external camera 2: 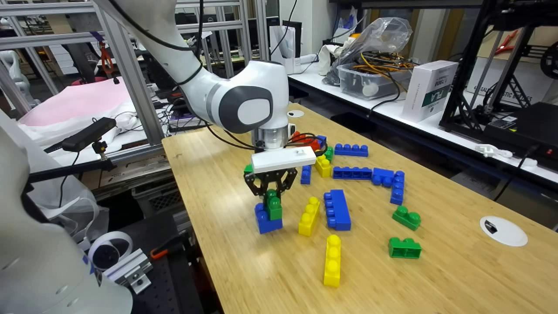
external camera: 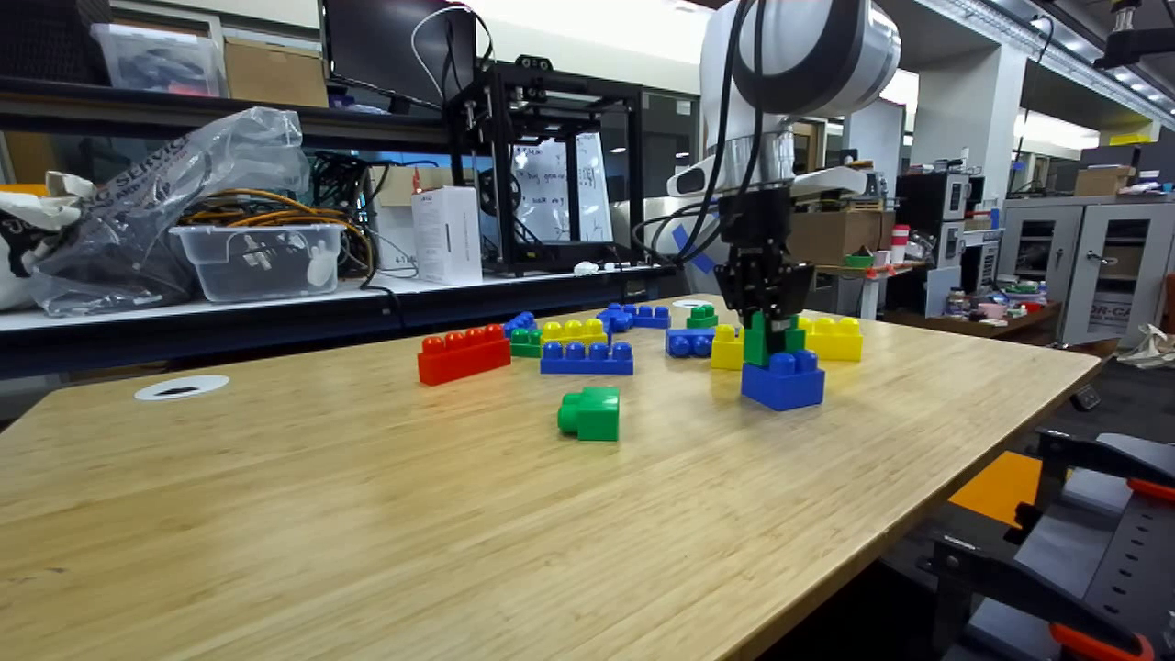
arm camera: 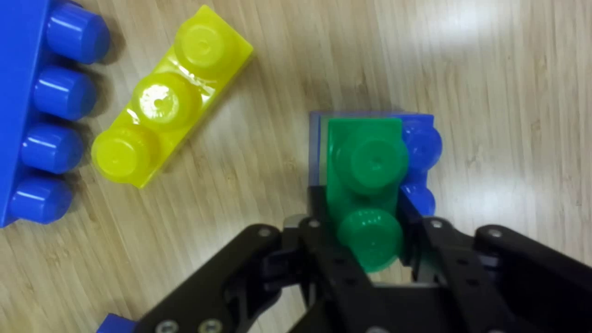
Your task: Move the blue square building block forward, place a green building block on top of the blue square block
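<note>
You worked in a lab, with a 3D printer (external camera: 560, 257), metal framing (external camera 2: 128, 78), cables (external camera: 266, 209) in a plastic bin (external camera: 262, 268).

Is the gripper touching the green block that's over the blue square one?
Touching. The wrist view shows the gripper closed on the green block, bearing on both of its long sides with no gap showing.

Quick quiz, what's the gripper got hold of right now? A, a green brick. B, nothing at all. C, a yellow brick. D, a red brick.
A: the wrist view shows the gripper closed on the green building block, over the blue square building block.
</note>
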`<state>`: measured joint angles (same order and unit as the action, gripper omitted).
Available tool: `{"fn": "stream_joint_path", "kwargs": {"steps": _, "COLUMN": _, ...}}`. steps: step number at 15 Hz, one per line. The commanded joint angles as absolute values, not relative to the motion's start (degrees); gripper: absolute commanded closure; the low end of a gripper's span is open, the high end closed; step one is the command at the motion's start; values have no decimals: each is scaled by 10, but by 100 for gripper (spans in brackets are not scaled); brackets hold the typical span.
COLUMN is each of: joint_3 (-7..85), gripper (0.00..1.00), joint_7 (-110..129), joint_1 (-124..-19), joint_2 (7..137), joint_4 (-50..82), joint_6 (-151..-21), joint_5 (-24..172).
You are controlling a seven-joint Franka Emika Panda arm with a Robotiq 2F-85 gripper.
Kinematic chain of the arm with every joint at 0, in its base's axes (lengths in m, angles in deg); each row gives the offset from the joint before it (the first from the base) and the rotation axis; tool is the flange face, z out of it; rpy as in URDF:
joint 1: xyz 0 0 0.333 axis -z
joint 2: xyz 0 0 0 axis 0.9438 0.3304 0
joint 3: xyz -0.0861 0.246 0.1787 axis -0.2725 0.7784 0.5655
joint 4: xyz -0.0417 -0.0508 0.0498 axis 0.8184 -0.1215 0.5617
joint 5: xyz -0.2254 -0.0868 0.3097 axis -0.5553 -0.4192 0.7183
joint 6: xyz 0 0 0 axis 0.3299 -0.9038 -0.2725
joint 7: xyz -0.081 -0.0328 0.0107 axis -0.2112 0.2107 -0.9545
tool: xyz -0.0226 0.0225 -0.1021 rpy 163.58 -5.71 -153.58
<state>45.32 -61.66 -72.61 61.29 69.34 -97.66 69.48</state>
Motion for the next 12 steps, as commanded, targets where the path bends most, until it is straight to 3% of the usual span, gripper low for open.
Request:
{"fn": "stream_joint_path", "kwargs": {"steps": 1, "joint_3": 458, "gripper": 90, "joint_7": -630, "joint_1": -718, "joint_2": 622, "joint_4": 701, "joint_6": -1009, "joint_5": 700}}
{"fn": "stream_joint_path", "kwargs": {"steps": 5, "joint_3": 457, "gripper": 90, "joint_7": -618, "joint_1": -720, "joint_2": 616, "joint_4": 704, "joint_6": -1006, "joint_5": 690}}
{"fn": "stream_joint_path", "kwargs": {"steps": 6, "joint_3": 457, "gripper": 51, "joint_7": -613, "joint_1": -722, "joint_2": 614, "joint_4": 705, "joint_6": -1005, "joint_5": 686}}
{"fn": "stream_joint_path", "kwargs": {"steps": 7, "joint_3": 457, "gripper": 39, "joint_7": -607, "joint_1": -723, "joint_2": 611, "joint_4": 706, "joint_6": -1005, "joint_5": 678}}
{"fn": "stream_joint_path", "kwargs": {"steps": 12, "joint_3": 459, "gripper": 5, "joint_7": -579, "joint_1": -728, "joint_2": 602, "joint_4": 708, "joint_6": -1000, "joint_5": 646}}
